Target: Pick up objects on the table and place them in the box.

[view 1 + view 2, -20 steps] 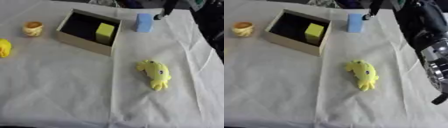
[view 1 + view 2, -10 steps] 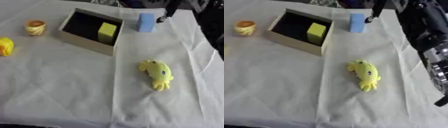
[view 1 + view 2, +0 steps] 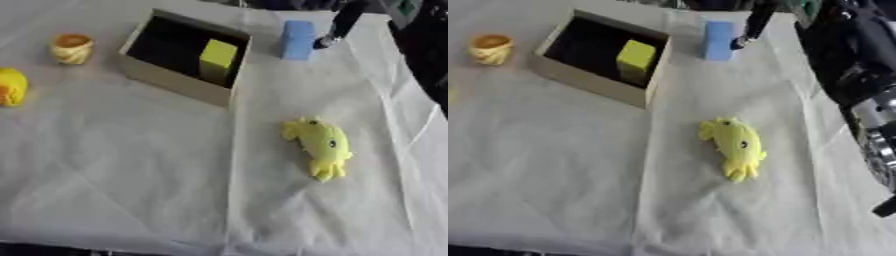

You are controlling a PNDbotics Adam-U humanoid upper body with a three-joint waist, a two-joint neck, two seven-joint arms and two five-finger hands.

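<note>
Here the right hand (image 3: 339,26) reaches in from the far right, fingers too indistinct to tell their state, tip just right of the blue block (image 3: 297,40), itself beside the box (image 3: 179,82).

We see the box (image 3: 175,82) at far left of centre, a block (image 3: 216,57) inside it, a second block (image 3: 297,40) right of it, plush toy (image 3: 318,145) nearer us, small cup (image 3: 71,47) left of the box.
</note>
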